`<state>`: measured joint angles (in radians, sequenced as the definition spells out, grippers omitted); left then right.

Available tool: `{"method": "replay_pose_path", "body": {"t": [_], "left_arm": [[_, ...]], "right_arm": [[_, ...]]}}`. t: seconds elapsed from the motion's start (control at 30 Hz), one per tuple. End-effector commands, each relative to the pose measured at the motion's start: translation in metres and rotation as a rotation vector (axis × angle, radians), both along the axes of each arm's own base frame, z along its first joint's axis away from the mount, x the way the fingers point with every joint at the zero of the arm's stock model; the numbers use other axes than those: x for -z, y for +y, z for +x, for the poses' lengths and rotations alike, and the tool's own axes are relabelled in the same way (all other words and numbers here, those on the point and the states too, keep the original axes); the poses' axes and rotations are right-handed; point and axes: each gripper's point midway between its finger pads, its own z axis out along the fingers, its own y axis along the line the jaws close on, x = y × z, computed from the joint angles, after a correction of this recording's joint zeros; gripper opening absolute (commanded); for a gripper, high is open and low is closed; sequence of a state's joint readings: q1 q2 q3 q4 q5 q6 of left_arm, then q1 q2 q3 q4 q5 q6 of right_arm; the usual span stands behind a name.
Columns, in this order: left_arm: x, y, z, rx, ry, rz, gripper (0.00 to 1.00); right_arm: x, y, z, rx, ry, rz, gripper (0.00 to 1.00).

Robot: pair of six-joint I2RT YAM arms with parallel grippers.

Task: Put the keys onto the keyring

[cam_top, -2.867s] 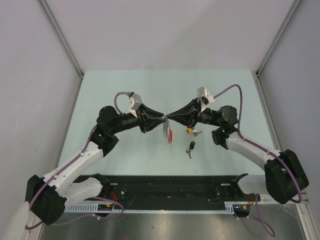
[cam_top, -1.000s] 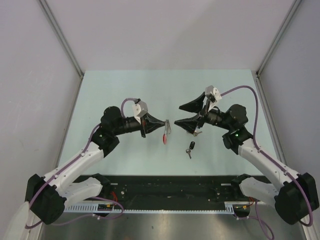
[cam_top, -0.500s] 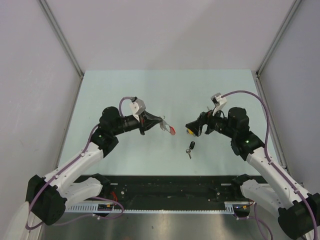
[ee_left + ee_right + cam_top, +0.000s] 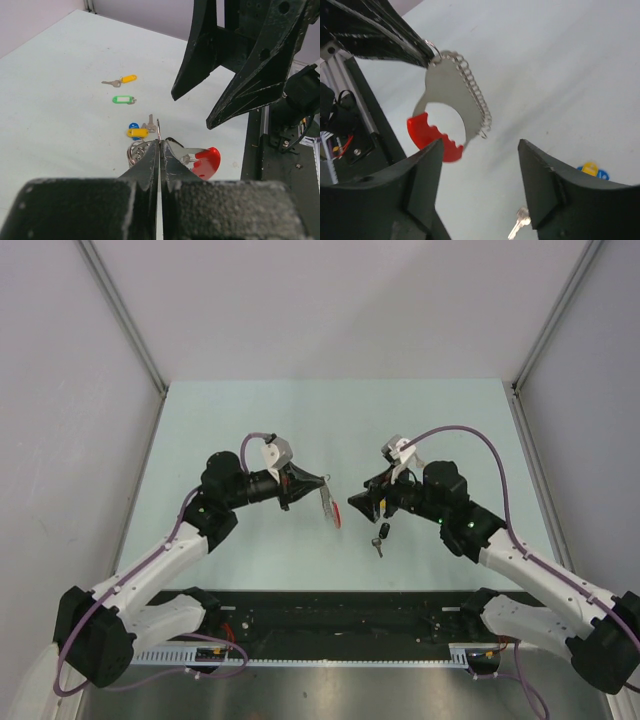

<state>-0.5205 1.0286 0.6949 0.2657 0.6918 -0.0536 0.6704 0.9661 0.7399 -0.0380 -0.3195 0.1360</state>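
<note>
Counter: pale green counter [image 4: 250, 420] between grey walls, with both arms reaching in from the near edge.
Keyring: the keyring [image 4: 329, 502] hangs in the air over mid-counter, its chain loop and red tag dangling. No key can be seen on it.
Left end effector: the left end effector [image 4: 320, 482] has its jaws pressed fully together, pinching the top of the keyring.
Right end effector: the right end effector [image 4: 356, 507] has its fingers apart with nothing between them. It points at the keyring from just beside it, without touching.
Change: about three seconds ago both end effectors met at the keyring. They then drew apart, the right one swung away to its own side, and it has now come back to face the ring, empty.
Keys: the black-headed key [image 4: 381, 536] lies loose on the counter near the right end effector, where it lay before. The blue-and-yellow key [image 4: 137, 132], green key [image 4: 123, 99] and yellow key [image 4: 123, 79] lie loose farther off.
Meaning: threading has probably not begun. The right arm likely has to fetch a key, or take hold of the ring first.
</note>
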Motion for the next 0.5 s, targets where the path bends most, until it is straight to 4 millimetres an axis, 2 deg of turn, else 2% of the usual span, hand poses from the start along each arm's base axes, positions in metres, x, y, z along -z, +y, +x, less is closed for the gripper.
{"method": "replay_pose_path", "body": {"t": [0.0,0.03,0.17,0.3,0.47], "left_arm": [[-0.027,-0.002,0.001,0.011,-0.051,-0.042,0.0],[-0.026,-0.002,0.002,0.01,-0.046,-0.042,0.0],[-0.026,-0.003,0.001,0.014,-0.033,-0.045,0.0],[-0.026,-0.002,0.002,0.008,-0.033,-0.045,0.0],[-0.029,-0.001,0.001,0.005,-0.037,-0.048,0.01]], "right_arm": [[-0.071,0.011,0.025,0.076,-0.3,0.077,0.61],[-0.081,0.012,0.029,0.096,-0.34,0.098,0.59],[-0.097,0.029,0.026,0.064,-0.433,0.104,0.53],[-0.096,0.048,0.027,0.028,-0.465,0.078,0.49],[-0.095,0.061,0.026,-0.001,-0.481,0.063,0.44]]}}
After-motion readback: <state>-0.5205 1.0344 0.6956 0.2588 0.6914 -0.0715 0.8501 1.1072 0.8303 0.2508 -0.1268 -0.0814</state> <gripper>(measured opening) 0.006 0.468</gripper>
